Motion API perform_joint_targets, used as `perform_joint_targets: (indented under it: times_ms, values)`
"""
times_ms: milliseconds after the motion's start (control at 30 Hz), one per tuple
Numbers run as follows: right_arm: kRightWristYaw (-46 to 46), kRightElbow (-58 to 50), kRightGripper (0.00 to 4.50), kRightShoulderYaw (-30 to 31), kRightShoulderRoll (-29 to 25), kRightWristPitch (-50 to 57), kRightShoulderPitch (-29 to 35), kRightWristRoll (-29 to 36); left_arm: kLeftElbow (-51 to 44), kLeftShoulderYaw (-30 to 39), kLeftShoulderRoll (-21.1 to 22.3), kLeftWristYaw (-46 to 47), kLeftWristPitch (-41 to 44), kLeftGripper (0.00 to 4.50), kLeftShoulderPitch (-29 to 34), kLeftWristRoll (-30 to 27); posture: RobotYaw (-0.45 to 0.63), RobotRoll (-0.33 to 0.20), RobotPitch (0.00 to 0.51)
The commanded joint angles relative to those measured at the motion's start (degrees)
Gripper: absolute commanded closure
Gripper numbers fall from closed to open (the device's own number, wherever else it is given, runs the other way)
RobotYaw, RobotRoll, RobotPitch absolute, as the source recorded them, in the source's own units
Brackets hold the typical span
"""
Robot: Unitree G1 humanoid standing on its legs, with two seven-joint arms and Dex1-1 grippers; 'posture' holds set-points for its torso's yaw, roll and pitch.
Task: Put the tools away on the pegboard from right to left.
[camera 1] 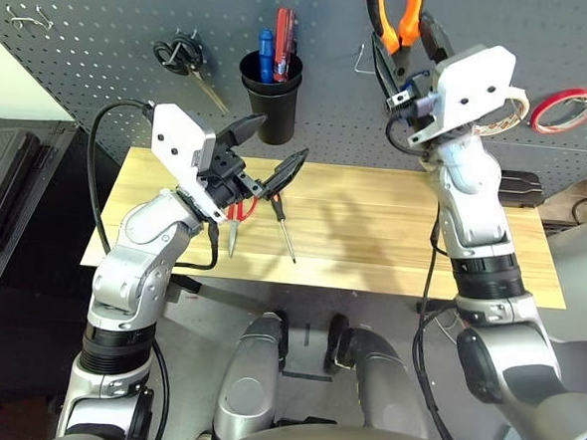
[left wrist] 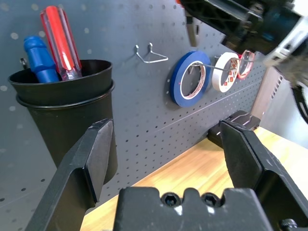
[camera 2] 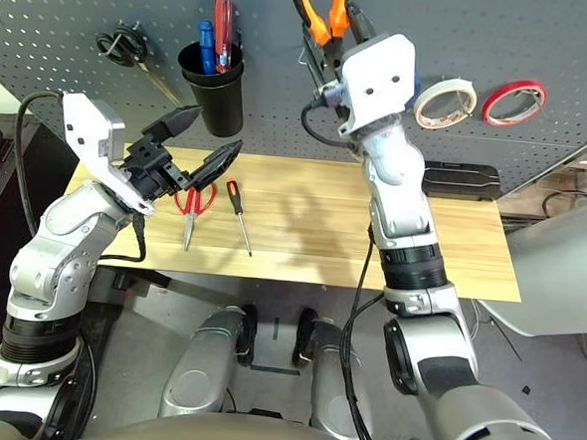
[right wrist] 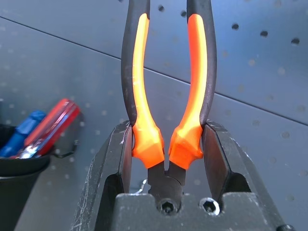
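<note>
Pliers (right wrist: 166, 91) clamped in right end effector (right wrist: 166, 166), handles against pegboard (right wrist: 269, 72)

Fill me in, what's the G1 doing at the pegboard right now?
It's hanging tools on the pegboard. The right pincer is shut on the orange-and-black pliers, held handles-up against the board. The white tape roll already hangs there, next to a red tape roll. The left pincer is open and empty above the table, where the red-handled scissors and the slim screwdriver lie waiting.
</note>
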Motion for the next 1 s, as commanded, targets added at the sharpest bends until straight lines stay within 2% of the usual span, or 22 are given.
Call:
perform_joint_targets:
  times_ms: [33, 233, 500, 767, 1000]
  values:
    - [-2.51, 7.08, 2.26, -1.95, 0.71, -4.45, -5.16, 0.3, -0.27, -1.26, 0.1, -0.1, -0.84, 0.0, 0.74, 1.01, 0.24, 0.0, 0.157]
    - [-5.11, 19.63, 2.26, -2.57, 1.84, -10.36, -12.31, 0.19, -0.84, -1.75, 0.05, 0.46, -1.07, 0.0, 1.28, 1.41, 0.26, 0.0, 0.157]
    - [-6.86, 33.4, 2.26, -3.54, 3.03, -14.87, -18.35, 0.78, -1.79, -1.8, 0.25, 1.42, -0.81, 0.0, 2.18, 1.57, 0.28, 0.0, 0.162]
    - [-7.19, 42.7, 2.26, -3.73, 4.58, -17.59, -21.15, 1.4, -2.47, -1.94, 0.46, 2.06, -0.55, 0.0, 2.71, 1.51, 0.29, 0.0, 0.168]
    - [-7.44, 46.76, 2.26, -4.42, 5.64, -17.04, -20.3, 1.66, -2.83, -2.19, 0.46, 2.31, -0.34, 0.0, 2.85, 1.56, 0.29, 0.0, 0.168]
